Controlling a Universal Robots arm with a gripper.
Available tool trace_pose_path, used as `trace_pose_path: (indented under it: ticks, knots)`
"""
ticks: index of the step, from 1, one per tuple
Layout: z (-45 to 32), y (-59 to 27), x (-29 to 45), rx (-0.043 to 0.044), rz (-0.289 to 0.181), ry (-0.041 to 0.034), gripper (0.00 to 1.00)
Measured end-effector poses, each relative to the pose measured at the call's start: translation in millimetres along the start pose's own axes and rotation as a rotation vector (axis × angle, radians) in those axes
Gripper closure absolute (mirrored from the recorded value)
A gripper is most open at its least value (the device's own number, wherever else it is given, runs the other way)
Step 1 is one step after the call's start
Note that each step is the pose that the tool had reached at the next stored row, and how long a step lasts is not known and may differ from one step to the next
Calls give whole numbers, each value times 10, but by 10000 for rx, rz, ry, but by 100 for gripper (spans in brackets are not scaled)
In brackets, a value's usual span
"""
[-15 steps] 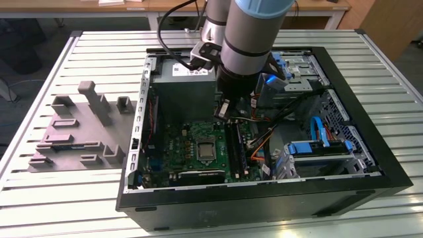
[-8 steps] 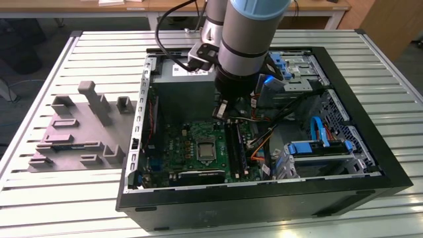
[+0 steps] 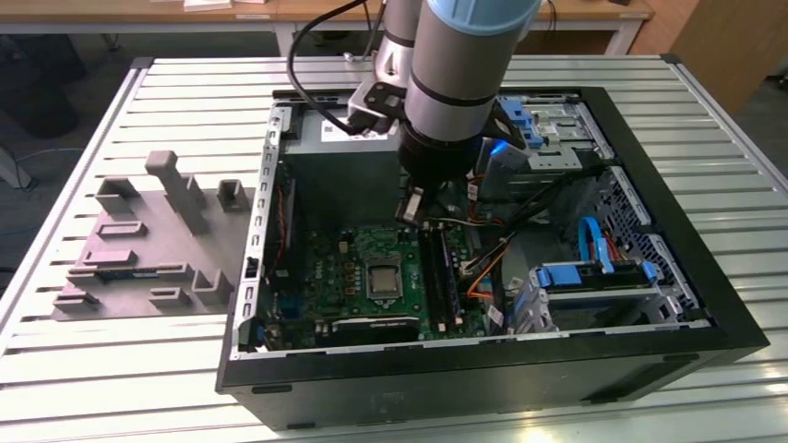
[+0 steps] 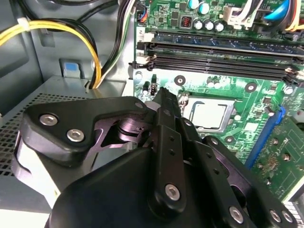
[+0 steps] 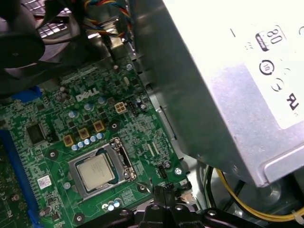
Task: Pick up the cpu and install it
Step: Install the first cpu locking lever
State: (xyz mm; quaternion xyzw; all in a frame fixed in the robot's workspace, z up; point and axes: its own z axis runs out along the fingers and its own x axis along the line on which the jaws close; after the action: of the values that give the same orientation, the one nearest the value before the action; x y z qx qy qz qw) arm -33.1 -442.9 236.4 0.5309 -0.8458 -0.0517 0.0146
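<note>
Down on the motherboard (image 5: 57,142) the cpu (image 5: 96,172) is seen seated in its socket, light, thin, slippery and fragile, best pinched by its edges, while the gripper (image 4: 164,102) is held just above it, fingers closed on nothing.

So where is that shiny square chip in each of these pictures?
Exterior view: the cpu sits in its socket on the green motherboard inside the open computer case, below the arm.
First wrist view: the cpu lies in the socket frame, just beyond the tool.
Second wrist view: the cpu shows past the tool.
Shared landmark: the metal socket frame around the chip.
</note>
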Motion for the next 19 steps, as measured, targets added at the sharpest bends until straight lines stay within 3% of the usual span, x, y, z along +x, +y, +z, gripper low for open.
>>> trace_pose_path:
  ticks: [4, 9, 19]
  knots:
    - [0, 4, 14, 7, -287, 20, 89]
    - [-1, -1, 54, 81, -448, -3, 89]
    - [1, 23, 70, 74, -521, -16, 89]
